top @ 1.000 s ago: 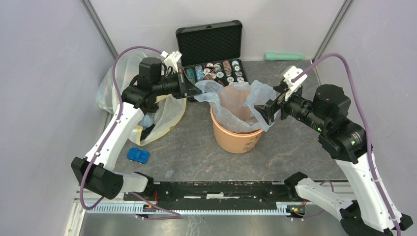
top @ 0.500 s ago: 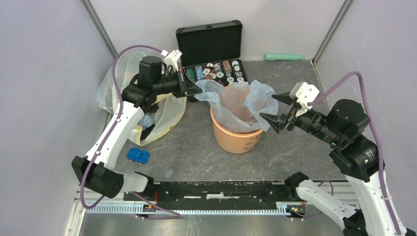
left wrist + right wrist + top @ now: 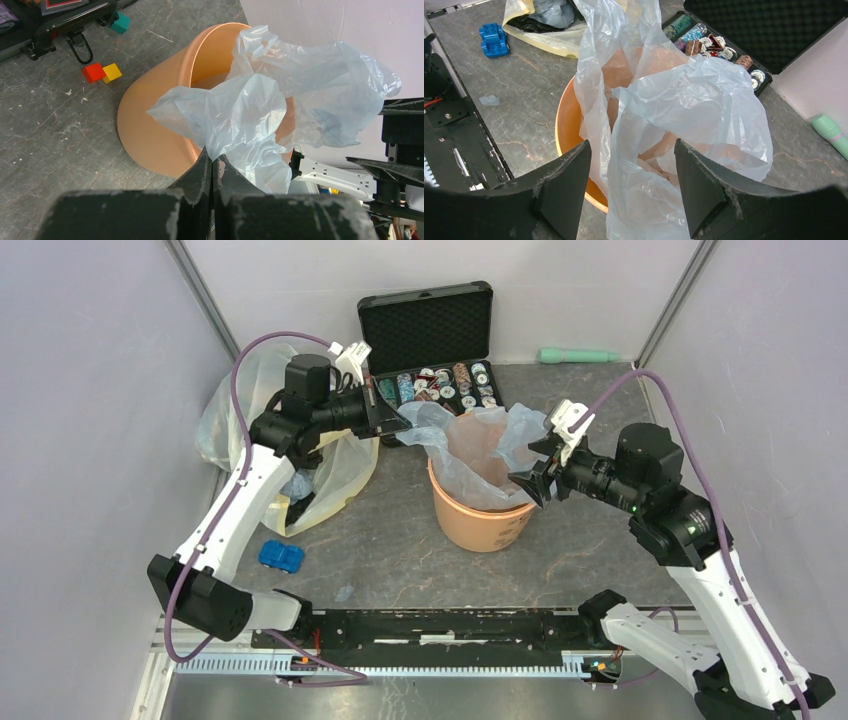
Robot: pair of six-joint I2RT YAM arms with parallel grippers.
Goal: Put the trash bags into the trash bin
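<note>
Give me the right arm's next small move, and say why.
Probably close the right gripper on the pale blue bag. Its jaws stand open on either side of the bag's loose edge above the orange bin, while the left gripper is shut on the bag's other side. A second grip would likely let both arms spread it.

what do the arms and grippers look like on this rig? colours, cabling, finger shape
The left arm and right arm match: white link shells, black joint housings, black bases. A purple cable arcs along each. Each wrist carries a small white camera mount. The left gripper and right gripper have black wedge-shaped fingers tapering to the tips, edges scuffed grey.
</note>
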